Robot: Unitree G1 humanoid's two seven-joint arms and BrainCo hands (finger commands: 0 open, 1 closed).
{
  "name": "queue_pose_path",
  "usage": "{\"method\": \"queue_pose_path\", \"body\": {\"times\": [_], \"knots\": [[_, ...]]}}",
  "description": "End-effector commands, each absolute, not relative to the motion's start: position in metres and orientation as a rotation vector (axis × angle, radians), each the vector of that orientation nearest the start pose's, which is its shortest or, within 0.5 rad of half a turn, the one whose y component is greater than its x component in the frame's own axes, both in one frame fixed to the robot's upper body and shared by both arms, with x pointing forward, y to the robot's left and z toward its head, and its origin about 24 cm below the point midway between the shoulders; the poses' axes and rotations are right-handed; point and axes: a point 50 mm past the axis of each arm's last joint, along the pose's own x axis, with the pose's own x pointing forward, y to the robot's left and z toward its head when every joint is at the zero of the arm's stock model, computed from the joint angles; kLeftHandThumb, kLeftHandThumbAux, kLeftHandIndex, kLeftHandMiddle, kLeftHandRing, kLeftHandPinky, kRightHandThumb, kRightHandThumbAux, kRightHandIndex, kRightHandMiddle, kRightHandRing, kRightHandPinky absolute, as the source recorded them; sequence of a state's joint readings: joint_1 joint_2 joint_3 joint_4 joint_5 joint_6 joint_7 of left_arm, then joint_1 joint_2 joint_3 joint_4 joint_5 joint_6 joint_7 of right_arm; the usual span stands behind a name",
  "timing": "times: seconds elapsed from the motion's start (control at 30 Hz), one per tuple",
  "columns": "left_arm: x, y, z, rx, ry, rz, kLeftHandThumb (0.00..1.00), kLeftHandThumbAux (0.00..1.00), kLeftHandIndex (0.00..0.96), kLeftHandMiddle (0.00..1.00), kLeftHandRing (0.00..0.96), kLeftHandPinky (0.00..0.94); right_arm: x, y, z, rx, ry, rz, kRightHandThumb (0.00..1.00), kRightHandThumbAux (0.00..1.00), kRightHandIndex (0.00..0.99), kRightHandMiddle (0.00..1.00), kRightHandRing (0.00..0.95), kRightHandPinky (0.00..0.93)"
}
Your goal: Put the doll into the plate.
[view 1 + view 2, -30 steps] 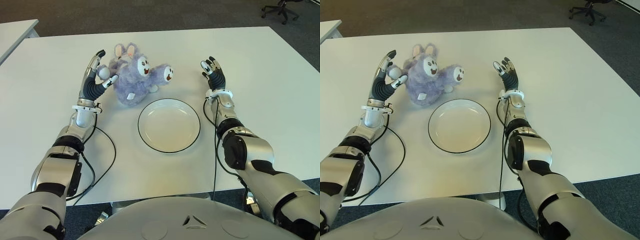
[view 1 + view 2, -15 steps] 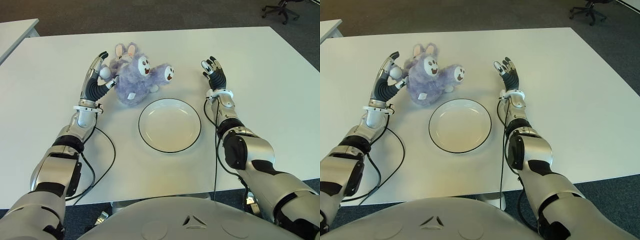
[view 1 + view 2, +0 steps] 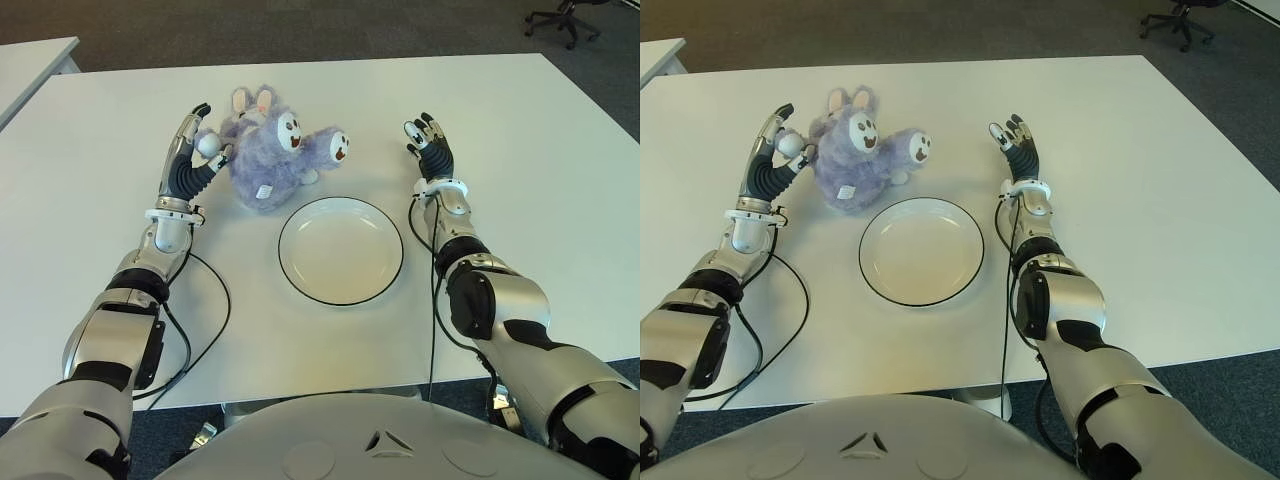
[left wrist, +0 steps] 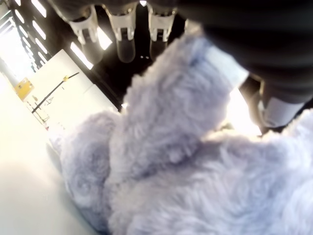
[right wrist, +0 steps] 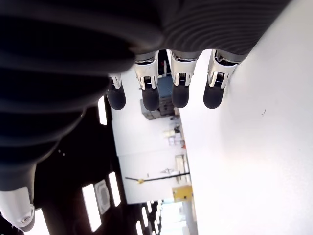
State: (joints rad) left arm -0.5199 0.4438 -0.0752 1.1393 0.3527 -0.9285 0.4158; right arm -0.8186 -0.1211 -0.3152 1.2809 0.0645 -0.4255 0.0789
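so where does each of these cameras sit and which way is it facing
Left eye view: on the head, facing forward and down at the table; both arms show, left hand against the doll, plate nearer.
Right eye view: same scene from slightly to the right; right hand open.
Left wrist view: on the left wrist, filled with doll fur.
Right wrist view: on the right wrist, past its fingertips to bare table.
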Motion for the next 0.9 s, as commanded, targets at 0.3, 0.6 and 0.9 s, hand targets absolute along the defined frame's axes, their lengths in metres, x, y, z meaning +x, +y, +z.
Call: {"method": "queue_pose_path", "body": {"times": [0.3,0.6,0.9], "knots": [[0.299,0.228,0.012,0.603,-0.198,0.103,0.413,0.417,0.035,0.082,0.067,0.084,0.348,-0.170,0.004,0.148,0.212,-0.067,0.067,0.586,0.017,0.045,0.042,0.052],[0.306,0.219,0.014,0.529,-0.194,0.148,0.516,0.429,0.074,0.131,0.123,0.155,0.348,-0.170,0.005,0.144,0.212,-0.060,0.068,0.589,0.018,0.043,0.039,0.054],[0.310,0.215,0.015,0.503,-0.190,0.159,0.593,0.424,0.106,0.169,0.162,0.180,0.348,-0.170,0.005,0.153,0.207,-0.059,0.075,0.586,0.022,0.052,0.046,0.056]]}}
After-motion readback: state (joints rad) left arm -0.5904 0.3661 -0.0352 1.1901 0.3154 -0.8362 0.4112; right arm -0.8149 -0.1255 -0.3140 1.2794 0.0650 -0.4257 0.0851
